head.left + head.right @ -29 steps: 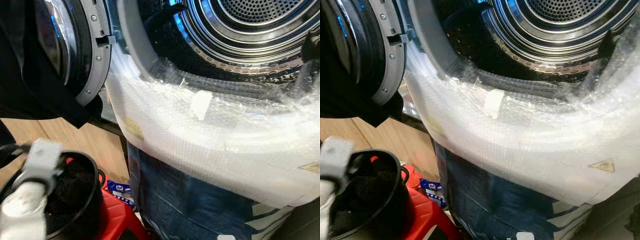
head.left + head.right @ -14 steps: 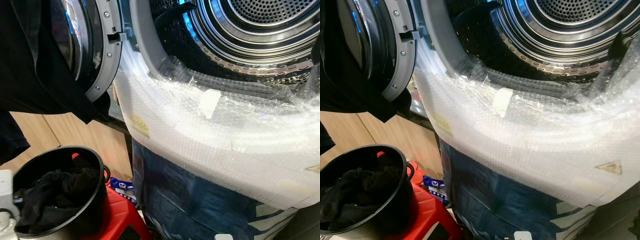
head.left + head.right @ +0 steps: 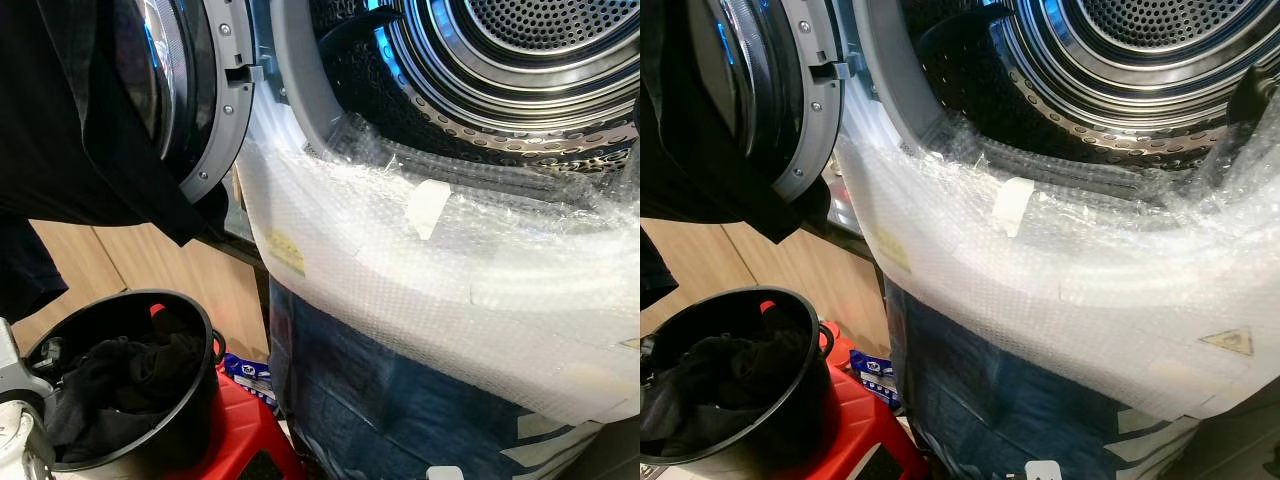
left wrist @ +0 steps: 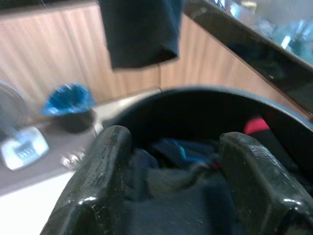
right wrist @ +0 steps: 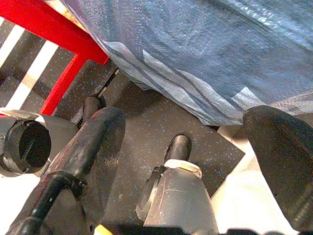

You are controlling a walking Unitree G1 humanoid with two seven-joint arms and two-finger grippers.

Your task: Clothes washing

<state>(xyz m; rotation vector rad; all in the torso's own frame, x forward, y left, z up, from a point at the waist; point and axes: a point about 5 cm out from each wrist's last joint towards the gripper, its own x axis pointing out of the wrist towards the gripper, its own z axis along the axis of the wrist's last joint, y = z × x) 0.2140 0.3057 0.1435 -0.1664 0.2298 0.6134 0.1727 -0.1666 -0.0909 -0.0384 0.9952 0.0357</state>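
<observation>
The left tool (image 4: 171, 196) hangs just above the black bucket (image 3: 190, 400), its two black fingers (image 4: 105, 171) spread apart with nothing between them; past them, in the left wrist view, lie the dark clothes (image 4: 186, 196) inside the bucket, with a bit of blue and a bit of red among them. In the left eye view the silver wrist of that arm (image 3: 15, 420) sits at the lower left corner of the frame, beside the bucket's rim.

The right tool (image 5: 195, 147) hangs low, its fingers (image 5: 93, 147) wide apart and empty, pointing down at the dark speckled floor (image 5: 146, 117), with the robot's own foot (image 5: 178, 191) below it and a red stool leg (image 5: 63, 81) at the upper left of that frame.

The bucket stands on the red stool (image 3: 240, 430) at the lower left of the head views, and the heap of dark laundry (image 3: 120, 380) fills it partway. Just to the right of it is the washing machine, its front wrapped in white bubble wrap (image 3: 450, 280) above and blue plastic sheet (image 3: 380, 400) below. A strip of pale tape (image 3: 428, 207) sticks on the wrap near the opening.

The perforated steel drum (image 3: 520, 60) shows at the upper right, ringed by a grey door seal (image 3: 300, 80). The round door (image 3: 200, 100) stands swung open at the upper left. A black garment (image 3: 70, 120) hangs in front of the door and covers the upper left of the frame. Behind the bucket is a light wood panel (image 3: 130, 270).
</observation>
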